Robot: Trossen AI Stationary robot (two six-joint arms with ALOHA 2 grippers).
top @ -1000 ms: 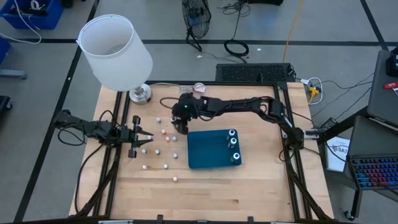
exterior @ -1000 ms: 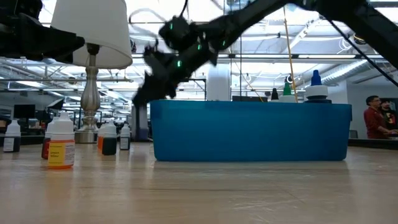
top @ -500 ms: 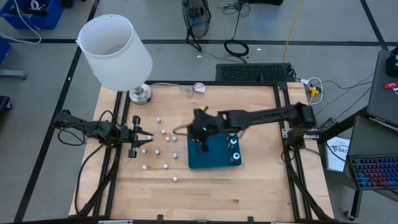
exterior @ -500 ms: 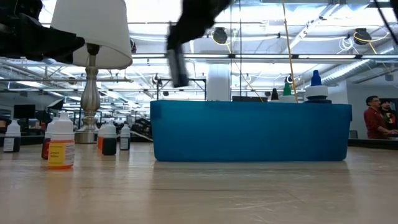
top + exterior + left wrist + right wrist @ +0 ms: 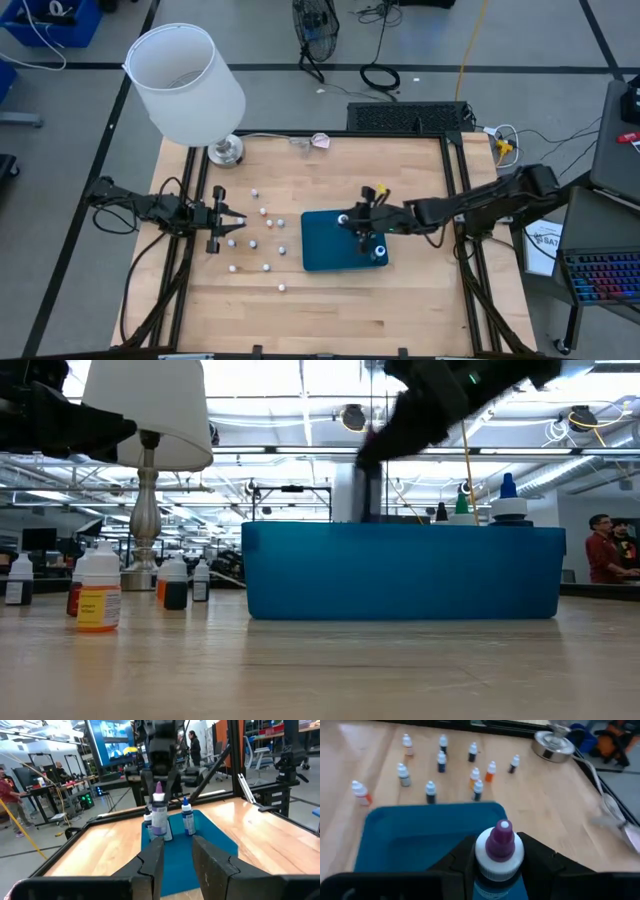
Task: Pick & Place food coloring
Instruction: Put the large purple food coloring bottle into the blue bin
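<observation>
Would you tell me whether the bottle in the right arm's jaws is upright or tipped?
Upright. The purple-tipped bottle, held in the right gripper over the blue tray, stands vertical with its cap on top in the left wrist view.

Grey floor [image 5: 80,120] crossed by dark lines, white-shaded lamp [image 5: 185,85] upper left, floor fan [image 5: 314,25] top centre, keyboard [image 5: 603,275] lower right

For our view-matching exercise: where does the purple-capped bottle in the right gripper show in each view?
High: bottle over the tray.
Low: bottle above the tray's rim, centre.
Left wrist: bottle centre, over the tray.
Right wrist: bottle bottom centre, close up.
Shared landmark: the tray.
</observation>
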